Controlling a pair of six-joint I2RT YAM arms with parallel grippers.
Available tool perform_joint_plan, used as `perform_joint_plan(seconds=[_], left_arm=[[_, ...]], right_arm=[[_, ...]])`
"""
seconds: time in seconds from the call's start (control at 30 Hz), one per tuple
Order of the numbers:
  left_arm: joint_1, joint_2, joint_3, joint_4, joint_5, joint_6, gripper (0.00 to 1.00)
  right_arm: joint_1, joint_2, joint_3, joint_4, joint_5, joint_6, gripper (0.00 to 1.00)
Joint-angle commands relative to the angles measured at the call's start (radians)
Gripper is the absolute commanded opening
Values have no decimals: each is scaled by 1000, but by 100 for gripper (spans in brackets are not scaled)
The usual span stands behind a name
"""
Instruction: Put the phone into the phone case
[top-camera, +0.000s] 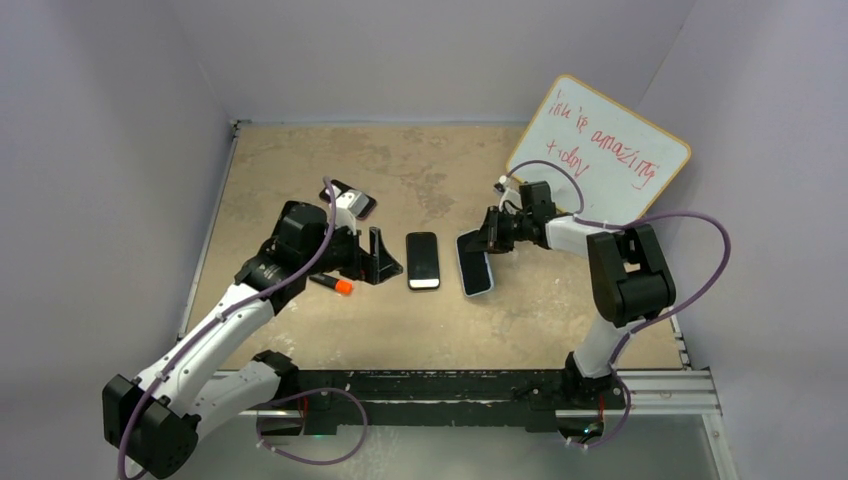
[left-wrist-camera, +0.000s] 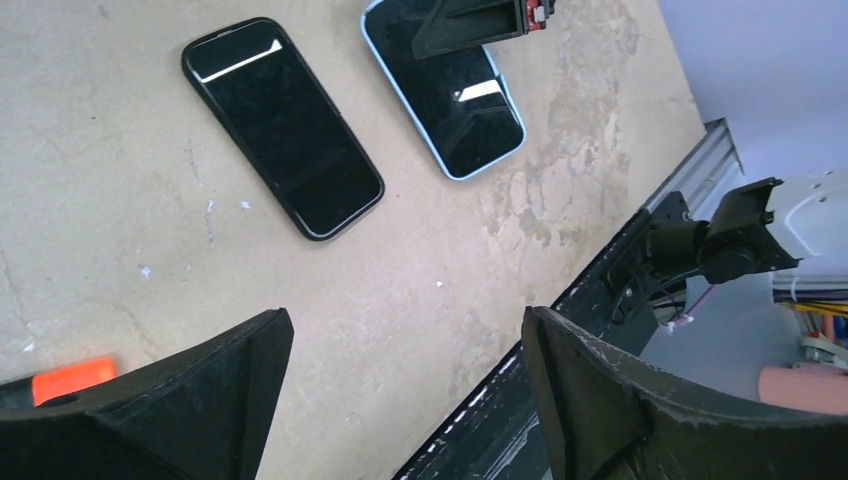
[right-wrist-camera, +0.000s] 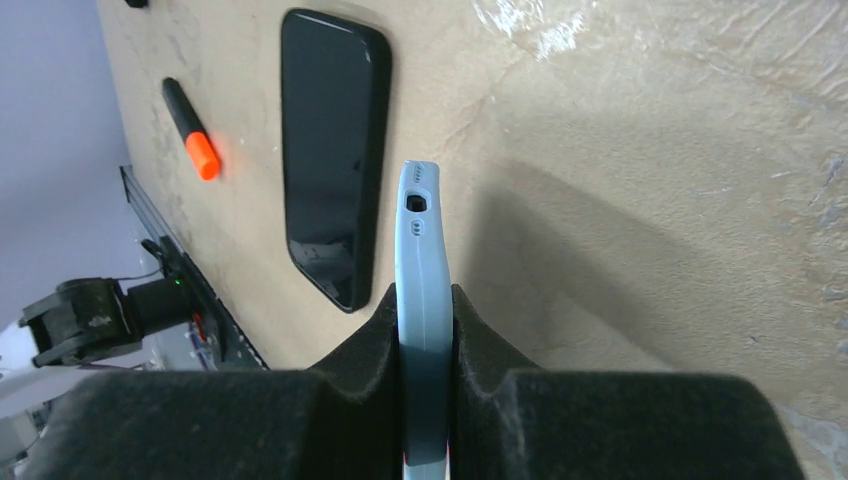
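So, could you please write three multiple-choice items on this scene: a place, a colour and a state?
1. The black phone lies: A between the marker and the blue case; B on top of the case; C under the marker.
2. The marker's cap is: A green; B orange; C white.
3. The right hand is: A open; B shut on the blue case; C out of view.
Answers: 1 A, they flank it; 2 B, its tip shows orange; 3 B, it pinches the case's edge.
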Motion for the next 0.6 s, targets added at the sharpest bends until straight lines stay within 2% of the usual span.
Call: perform_joint_plan(seconds=[0.0,0.3,0.57], left_arm=[[4,-32,21,-34,-66,61,88],[4,-34,17,-67,-102,63,88],[4,-42,32,-76,-130,48,88]], right_arm=[[-18,3,49,-23,-9,-53,18],[-29,15,72,-112,123,-78,44],[-29,-74,108,-311,342,-102,55]])
